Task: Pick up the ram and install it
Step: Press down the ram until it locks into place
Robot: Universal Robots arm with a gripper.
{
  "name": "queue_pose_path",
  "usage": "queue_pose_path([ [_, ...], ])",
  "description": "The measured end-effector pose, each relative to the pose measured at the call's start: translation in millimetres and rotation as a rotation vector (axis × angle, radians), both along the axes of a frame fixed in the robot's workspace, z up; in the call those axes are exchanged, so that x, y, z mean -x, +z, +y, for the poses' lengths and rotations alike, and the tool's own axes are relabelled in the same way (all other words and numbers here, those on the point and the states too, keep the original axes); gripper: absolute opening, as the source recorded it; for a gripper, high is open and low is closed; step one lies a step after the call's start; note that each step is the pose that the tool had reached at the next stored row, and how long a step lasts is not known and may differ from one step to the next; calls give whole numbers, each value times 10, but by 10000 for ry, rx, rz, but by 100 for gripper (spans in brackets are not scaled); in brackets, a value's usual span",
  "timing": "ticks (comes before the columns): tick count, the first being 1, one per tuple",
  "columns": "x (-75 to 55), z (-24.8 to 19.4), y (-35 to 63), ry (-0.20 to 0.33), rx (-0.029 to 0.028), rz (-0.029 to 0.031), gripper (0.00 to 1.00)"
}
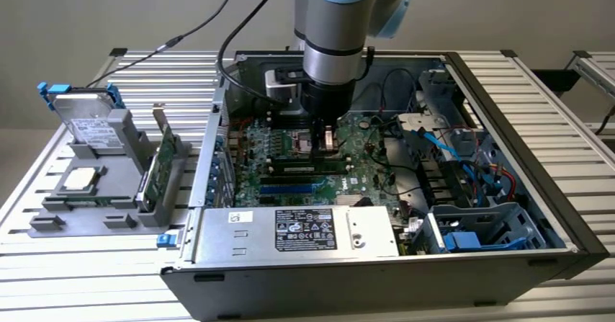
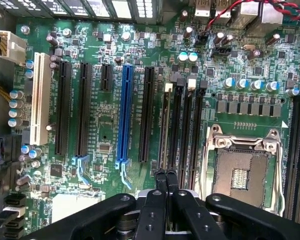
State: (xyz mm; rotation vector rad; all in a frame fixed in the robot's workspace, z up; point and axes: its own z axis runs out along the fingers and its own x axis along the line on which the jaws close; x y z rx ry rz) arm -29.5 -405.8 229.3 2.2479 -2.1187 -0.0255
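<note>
Pincer (image 2: 166, 175) seen from the wrist, fingers pressed together with nothing between them, tips poised at the near end of the memory slots (image 2: 187, 130). Ram (image 2: 163, 130) stands edge-on in the outermost slot, directly ahead of the fingertips; contact cannot be judged. Processor socket (image 2: 242, 172) lies beside these slots, blue expansion slot (image 2: 124, 115) on the other side. Exterior view: arm reaches down into the open computer case (image 1: 538, 192); farther to the exterior view's left, a grey rack (image 1: 96, 192) holds a green card (image 1: 165, 156).

The motherboard (image 1: 288, 160) lies in the computer case (image 1: 538, 214); a parts stand (image 1: 91, 192) sits outside the case, at the exterior view's left.
</note>
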Motion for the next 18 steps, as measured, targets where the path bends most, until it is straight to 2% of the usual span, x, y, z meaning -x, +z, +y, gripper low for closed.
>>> queue_pose_path([
  [2, 0, -2, 70, 2, 21, 65, 10],
  [6, 0, -3, 158, 1, 23, 130, 10],
  [18, 0, -3, 169, 2, 20, 140, 10],
])
